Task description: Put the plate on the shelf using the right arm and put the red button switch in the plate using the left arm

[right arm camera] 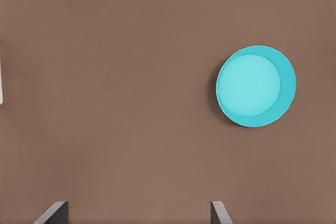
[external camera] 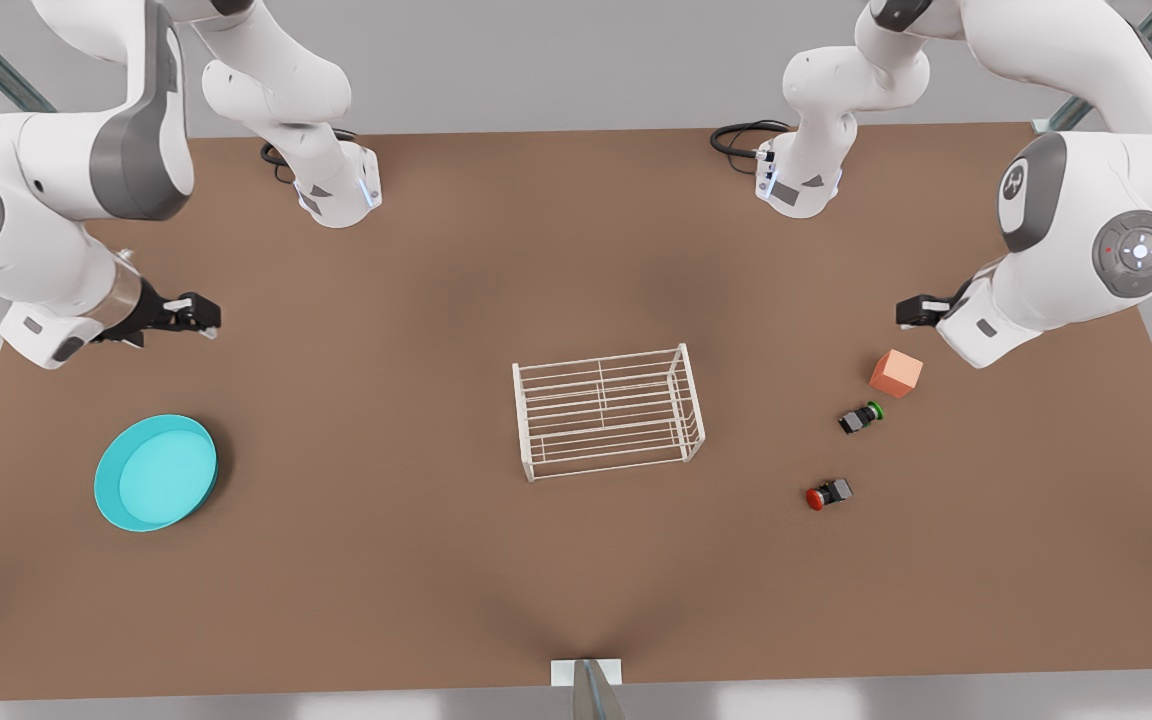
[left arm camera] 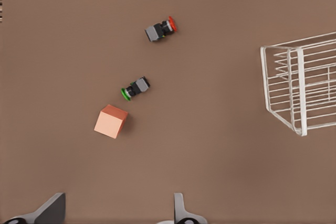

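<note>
The cyan plate (external camera: 156, 472) (right arm camera: 256, 86) lies flat on the table at the front view's left. My right gripper (external camera: 198, 313) (right arm camera: 137, 214) hovers above the table behind the plate, open and empty. The white wire shelf (external camera: 608, 412) (left arm camera: 300, 82) stands upright mid-table. The red button switch (external camera: 827, 494) (left arm camera: 160, 29) lies on its side at the front view's right. My left gripper (external camera: 911, 312) (left arm camera: 115, 214) hangs open and empty behind the orange cube, well away from the red switch.
A green-capped switch (external camera: 860, 417) (left arm camera: 135, 88) lies on its side between the red switch and an orange cube (external camera: 896, 373) (left arm camera: 111, 121). Both arm bases stand at the table's far edge. Bare brown table (external camera: 386, 560) surrounds the shelf.
</note>
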You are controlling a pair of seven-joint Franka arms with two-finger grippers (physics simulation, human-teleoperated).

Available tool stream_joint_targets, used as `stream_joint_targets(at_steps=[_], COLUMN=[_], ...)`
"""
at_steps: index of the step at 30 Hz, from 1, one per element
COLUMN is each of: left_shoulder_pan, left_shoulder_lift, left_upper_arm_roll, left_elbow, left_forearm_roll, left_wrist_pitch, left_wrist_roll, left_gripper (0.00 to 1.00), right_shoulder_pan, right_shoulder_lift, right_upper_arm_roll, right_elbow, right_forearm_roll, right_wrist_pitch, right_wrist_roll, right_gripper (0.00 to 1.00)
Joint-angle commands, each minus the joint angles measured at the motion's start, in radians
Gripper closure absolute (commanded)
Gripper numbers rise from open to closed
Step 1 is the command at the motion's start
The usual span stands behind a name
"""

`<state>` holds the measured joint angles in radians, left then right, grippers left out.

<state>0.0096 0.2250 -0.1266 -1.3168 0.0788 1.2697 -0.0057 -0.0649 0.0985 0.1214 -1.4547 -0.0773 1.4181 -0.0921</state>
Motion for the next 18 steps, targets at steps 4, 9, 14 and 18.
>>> stream_joint_targets(at_steps=[4,9,14,18], left_shoulder_pan=[-0.003,-0.003,-0.002,0.000], left_shoulder_lift=[-0.007,-0.006,-0.009,-0.009], left_upper_arm_roll=[-0.004,-0.004,-0.019,-0.031], left_elbow=[0.002,0.001,0.002,0.004], left_forearm_roll=[0.001,-0.001,0.003,0.004], left_wrist_pitch=[-0.003,-0.004,-0.041,-0.041], left_wrist_roll=[-0.031,-0.033,-0.033,-0.033], left_gripper=[0.00,0.00,0.00,0.00], right_shoulder_pan=[-0.107,-0.323,-0.454,-0.498], right_shoulder_lift=[0.209,0.530,0.687,0.739], right_upper_arm_roll=[-0.002,-0.002,-0.002,-0.002], right_elbow=[0.117,0.249,0.254,0.254], right_forearm_roll=[0.025,0.030,0.083,0.087], right_wrist_pitch=[0.039,0.294,0.489,0.573], right_wrist_roll=[-0.231,-0.478,-0.629,-0.664], right_gripper=[0.00,0.00,0.00,0.00])
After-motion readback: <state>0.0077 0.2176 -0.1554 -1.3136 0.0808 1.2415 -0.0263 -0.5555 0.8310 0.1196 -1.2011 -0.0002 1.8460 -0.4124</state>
